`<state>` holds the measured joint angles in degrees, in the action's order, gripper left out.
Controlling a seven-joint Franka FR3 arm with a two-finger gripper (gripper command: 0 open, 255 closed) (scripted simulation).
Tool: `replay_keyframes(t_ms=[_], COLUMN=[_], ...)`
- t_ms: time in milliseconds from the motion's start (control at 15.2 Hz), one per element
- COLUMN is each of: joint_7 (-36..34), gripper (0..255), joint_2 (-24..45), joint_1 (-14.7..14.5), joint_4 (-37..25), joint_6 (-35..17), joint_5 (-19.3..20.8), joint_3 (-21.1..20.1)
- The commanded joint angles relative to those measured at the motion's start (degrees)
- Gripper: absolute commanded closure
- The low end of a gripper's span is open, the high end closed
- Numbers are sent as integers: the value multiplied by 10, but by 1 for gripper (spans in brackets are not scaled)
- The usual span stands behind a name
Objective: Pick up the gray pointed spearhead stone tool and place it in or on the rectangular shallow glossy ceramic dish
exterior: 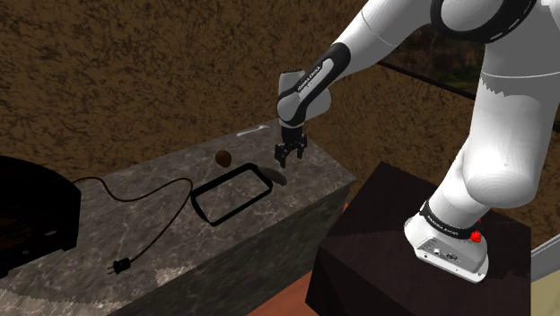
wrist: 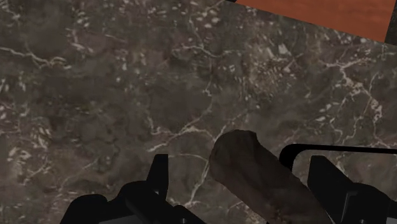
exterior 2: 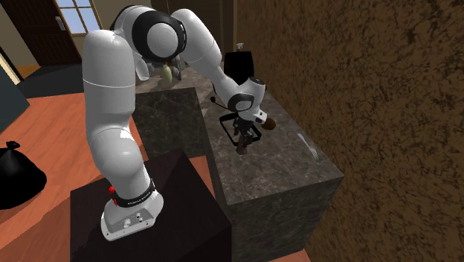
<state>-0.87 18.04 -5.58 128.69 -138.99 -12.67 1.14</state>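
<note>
From my console I have the gripper (exterior: 287, 162) low over the marble counter (exterior: 153, 238), just off the short end of the black-rimmed dish (exterior: 231, 197), fingers spread and clasping nothing, while the gray-brown pointed stone (wrist: 254, 178) lies flat on the counter between them, right beside that dish's corner.

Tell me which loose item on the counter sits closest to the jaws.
The pointed brownish-grey stone tool: it lies between the open jaws, unlike the round brown ball and fork.
</note>
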Motion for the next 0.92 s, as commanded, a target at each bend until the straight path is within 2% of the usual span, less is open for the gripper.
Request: replay_keyframes(t_ms=[0,66,132,726,792,858], joint_7=[0,0,0,0,0,10], gripper=[0,0,255,255,0,0], joint_2=[0,0,0,0,0,19], joint_1=[0,0,0,0,0,-6], joint_4=[0,0,0,0,0,-28], joint_6=[0,0,0,0,0,8], joint_5=[0,0,0,0,0,21], joint_3=[0,0,0,0,0,-1])
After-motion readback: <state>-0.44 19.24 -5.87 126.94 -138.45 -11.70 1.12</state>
